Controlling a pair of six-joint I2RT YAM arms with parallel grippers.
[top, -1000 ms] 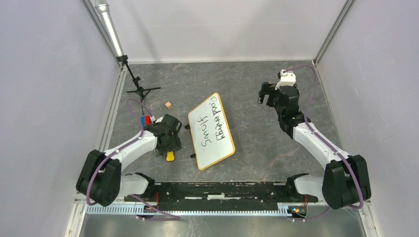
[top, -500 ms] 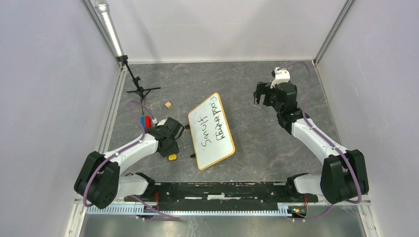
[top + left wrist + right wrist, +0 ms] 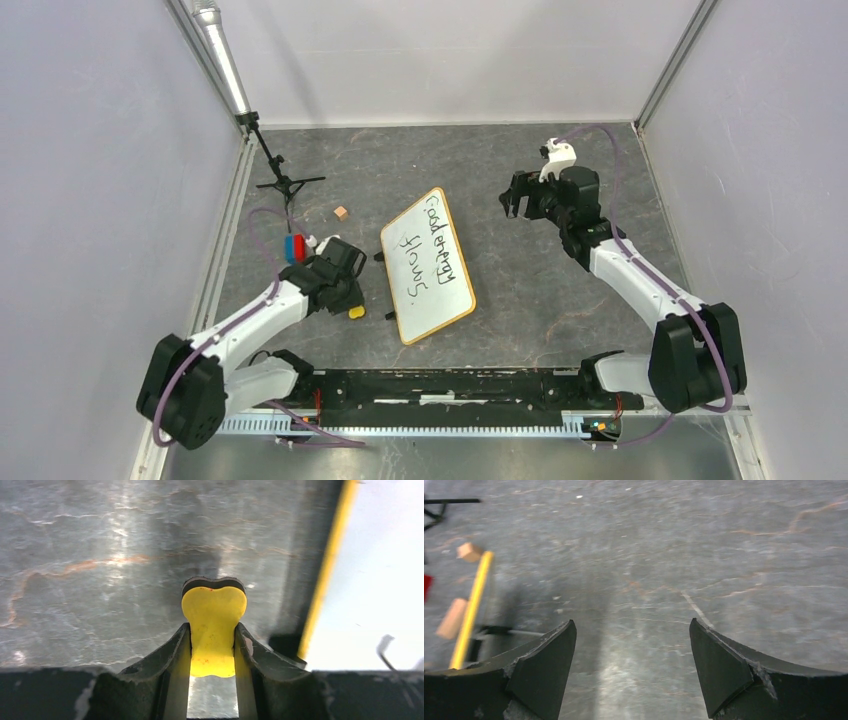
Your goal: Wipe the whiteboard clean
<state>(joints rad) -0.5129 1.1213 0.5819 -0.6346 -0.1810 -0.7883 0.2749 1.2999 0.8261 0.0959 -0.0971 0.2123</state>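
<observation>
The whiteboard point(image 3: 428, 265) lies tilted in the middle of the table, white with a tan-orange frame and black handwriting across it. My left gripper point(image 3: 343, 296) is just left of its lower half, shut on a yellow eraser point(image 3: 355, 312). In the left wrist view the eraser point(image 3: 214, 615) is pinched between both fingers point(image 3: 172, 650), its dark felt edge in front, and the whiteboard point(image 3: 370, 580) fills the right side. My right gripper point(image 3: 518, 200) hovers open to the right of the board's upper end. Nothing is between its fingers point(image 3: 549, 665), and the whiteboard's frame point(image 3: 471, 607) shows at far left.
A small black tripod point(image 3: 285, 182) stands at the back left, under a slanting metal pole point(image 3: 225, 60). A small wooden cube point(image 3: 341, 212) lies near it. A red and blue object point(image 3: 294, 246) sits beside my left arm. Grey walls close in on three sides.
My left gripper has closed on the yellow eraser and drawn it slightly nearer the board. My right gripper has swung left toward the board's upper end, still open.
</observation>
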